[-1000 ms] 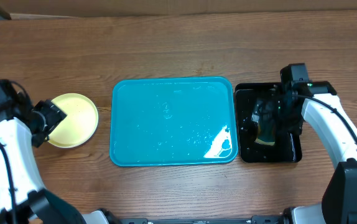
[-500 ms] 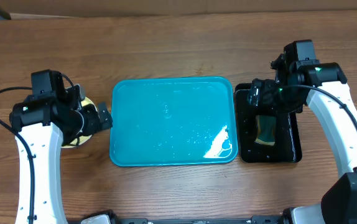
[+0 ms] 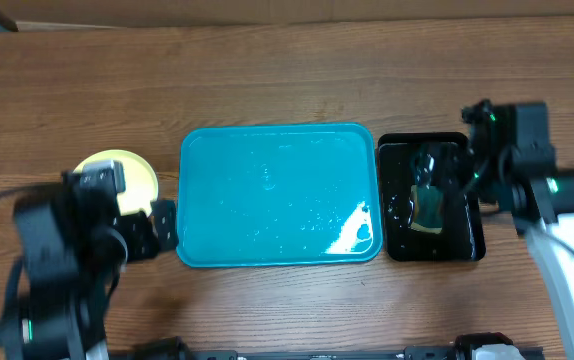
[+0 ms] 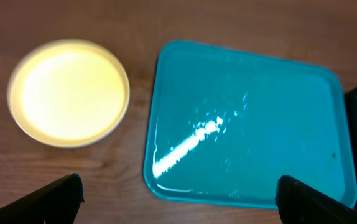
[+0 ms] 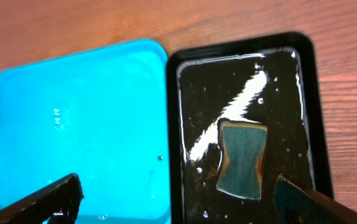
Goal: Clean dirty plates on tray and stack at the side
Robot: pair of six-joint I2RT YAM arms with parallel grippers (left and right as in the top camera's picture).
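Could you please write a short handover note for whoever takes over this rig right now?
Left gripper: open, empty. Right gripper: open, empty, above the black tray.
The tray is wet and holds no plates. A pale yellow plate sits on the table to its left, with no smear visible. Any plates under it cannot be seen. The sponge lies in the black tray.
Done: tray cleared. Left: check the stack count.

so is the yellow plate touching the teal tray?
Apart. The left wrist view shows bare wood between the yellow plate and the teal tray.
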